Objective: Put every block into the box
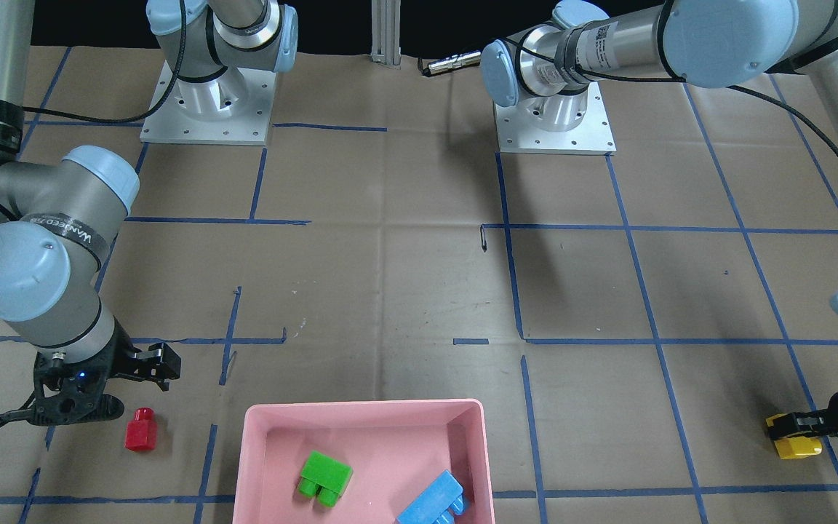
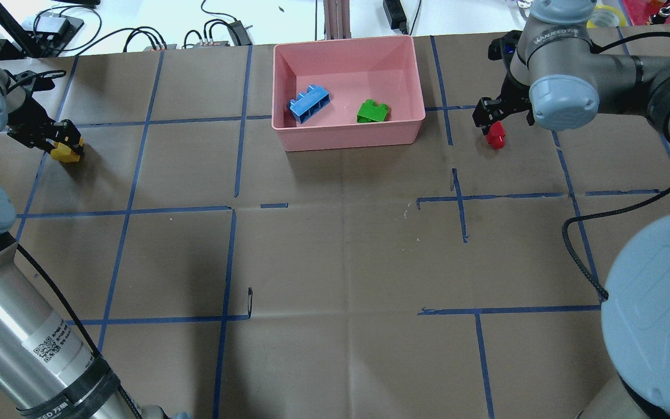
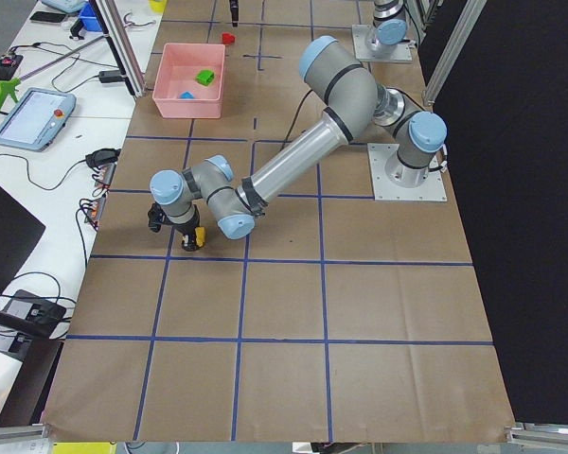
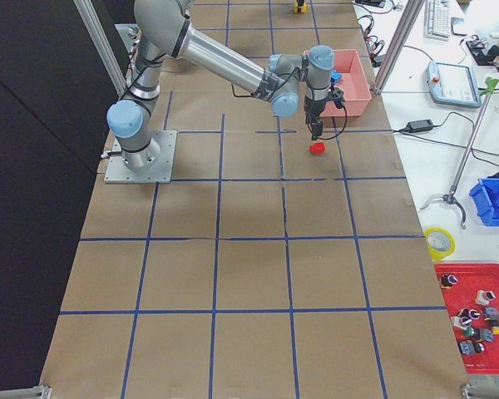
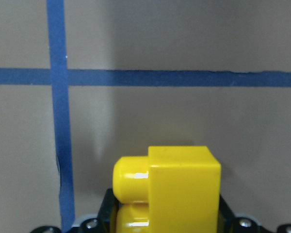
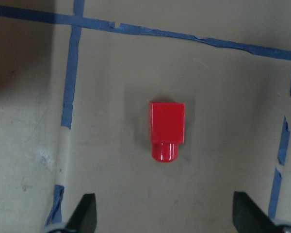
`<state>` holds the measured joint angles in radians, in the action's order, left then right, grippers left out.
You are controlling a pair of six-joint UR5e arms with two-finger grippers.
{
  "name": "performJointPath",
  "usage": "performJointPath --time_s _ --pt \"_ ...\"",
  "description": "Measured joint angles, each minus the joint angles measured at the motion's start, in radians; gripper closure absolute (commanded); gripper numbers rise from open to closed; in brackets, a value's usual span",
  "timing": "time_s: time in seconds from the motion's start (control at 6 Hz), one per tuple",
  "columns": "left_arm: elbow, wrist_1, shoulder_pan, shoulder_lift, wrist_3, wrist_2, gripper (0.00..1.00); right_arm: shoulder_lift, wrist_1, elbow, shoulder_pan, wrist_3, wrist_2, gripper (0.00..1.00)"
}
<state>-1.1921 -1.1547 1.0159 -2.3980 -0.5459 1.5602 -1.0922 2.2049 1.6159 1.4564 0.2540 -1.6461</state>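
You have two of four done: green point(image 2: 372, 111) and blue point(image 2: 309, 104) lie in the box point(image 2: 346, 139). Your left gripper point(image 2: 64, 138) is clamped on yellow point(image 2: 69, 152), well apart from the box. Your right gripper point(image 6: 166, 213) hangs wide open and empty over red point(image 6: 168, 126), which lies loose on the table point(image 2: 335, 262) near the box.

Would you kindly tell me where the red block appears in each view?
Front-facing: red block lower left, left of pink box.
Overhead: upper right, right of box.
Exterior left: top, beyond box.
Exterior right: upper middle, nearer than box.
Left wrist: absent.
Right wrist: centre.
Shared landmark: the box.
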Motion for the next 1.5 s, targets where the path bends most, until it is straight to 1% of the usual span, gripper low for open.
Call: performJointPath --time_s 0.17,0.5,0.67,0.83,1.17,1.33,1.5 --pt "0.004 0.0 0.001 0.003 -0.003 0.001 0.84 0.033 0.064 0.005 -0.002 0.002 0.001 0.01" --pt "0.023 -0.025 0.017 0.057 0.001 0.004 0.88 0.072 0.098 0.009 -0.022 0.002 0.008 0.01" --pt "0.057 -0.086 0.042 0.104 0.007 0.004 0.89 0.083 0.099 0.009 -0.032 0.002 0.009 0.01" --pt "0.132 -0.196 0.085 0.139 0.036 0.003 0.89 0.097 0.1 0.005 -0.036 0.002 0.01 0.01" --pt "0.32 -0.41 0.211 0.154 0.204 -0.029 0.89 0.119 0.111 -0.008 -0.034 -0.003 0.011 0.01" --pt "0.374 -0.454 0.312 0.15 0.35 -0.05 0.89 0.125 0.124 -0.008 -0.031 -0.006 0.015 0.01" --pt "0.394 -0.461 0.415 0.141 0.516 -0.088 0.9 0.13 0.129 -0.006 -0.027 -0.008 0.026 0.01"
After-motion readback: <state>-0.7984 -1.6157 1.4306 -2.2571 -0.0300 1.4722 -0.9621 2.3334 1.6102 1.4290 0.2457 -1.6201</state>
